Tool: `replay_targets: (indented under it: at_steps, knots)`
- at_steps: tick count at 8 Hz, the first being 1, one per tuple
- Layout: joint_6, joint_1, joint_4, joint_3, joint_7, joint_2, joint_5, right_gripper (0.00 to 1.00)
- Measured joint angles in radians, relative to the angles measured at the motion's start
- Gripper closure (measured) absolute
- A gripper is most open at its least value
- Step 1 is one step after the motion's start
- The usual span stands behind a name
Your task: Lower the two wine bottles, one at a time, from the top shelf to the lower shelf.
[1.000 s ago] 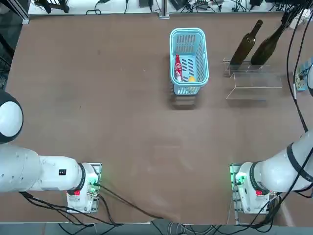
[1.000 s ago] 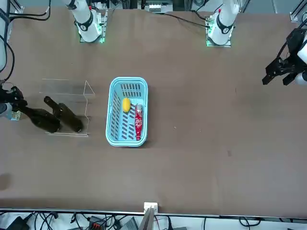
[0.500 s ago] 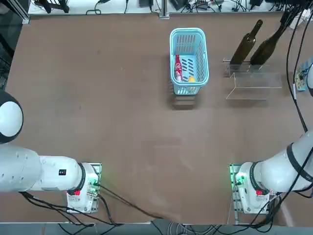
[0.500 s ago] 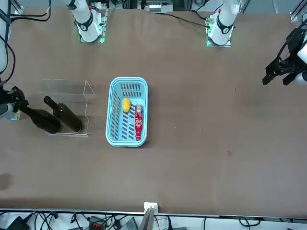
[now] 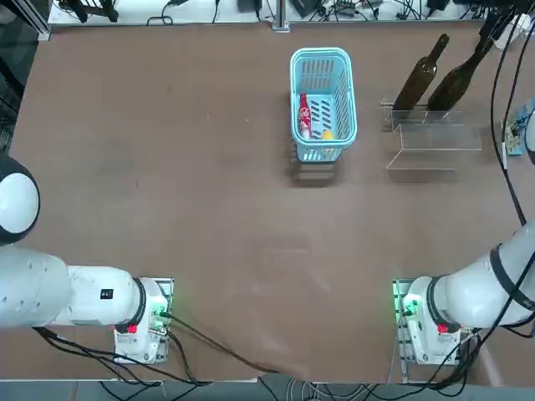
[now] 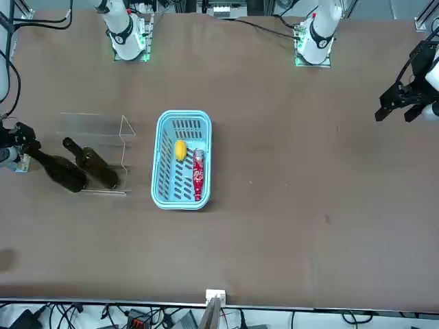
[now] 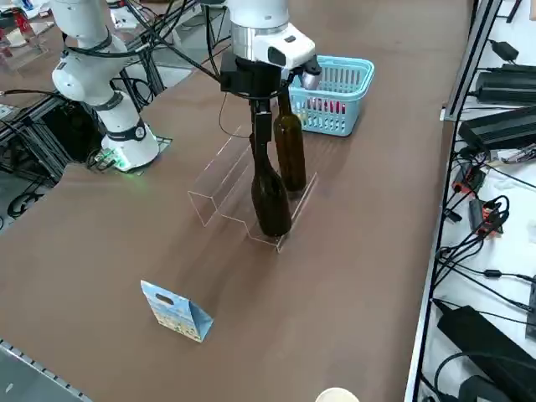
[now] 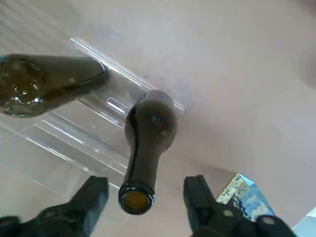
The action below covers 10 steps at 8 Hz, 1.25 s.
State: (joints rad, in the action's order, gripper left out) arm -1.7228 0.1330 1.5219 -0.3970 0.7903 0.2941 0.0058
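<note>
Two dark olive-green wine bottles stand upright on the lower shelf (image 5: 428,115) of the see-through stepped stand (image 7: 219,180). My right gripper (image 8: 144,198) is open and hangs over the outer bottle (image 7: 270,201), its fingers (image 8: 92,196) on either side of the bottle's mouth, with gaps on both sides. The same bottle (image 5: 458,77) reaches toward the gripper (image 5: 491,27) at the table's far right. The other bottle (image 5: 416,79) (image 7: 291,141) stands beside it, toward the basket. The top shelf (image 5: 435,154) holds nothing.
A light-blue basket (image 5: 323,57) left of the stand holds a small red bottle (image 5: 305,115) and a yellow item (image 6: 180,149). A small blue printed card (image 7: 174,311) stands near the table's right edge.
The gripper has shifted only slightly at the outer bottle's neck. Both bottles stay where they were on the stand.
</note>
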Motion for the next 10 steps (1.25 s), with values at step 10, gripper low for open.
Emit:
replay_targets:
  at_steps: [10]
  knots:
    - [0.375, 0.01, -0.121, 0.196, -0.56, -0.264, 0.011, 0.0]
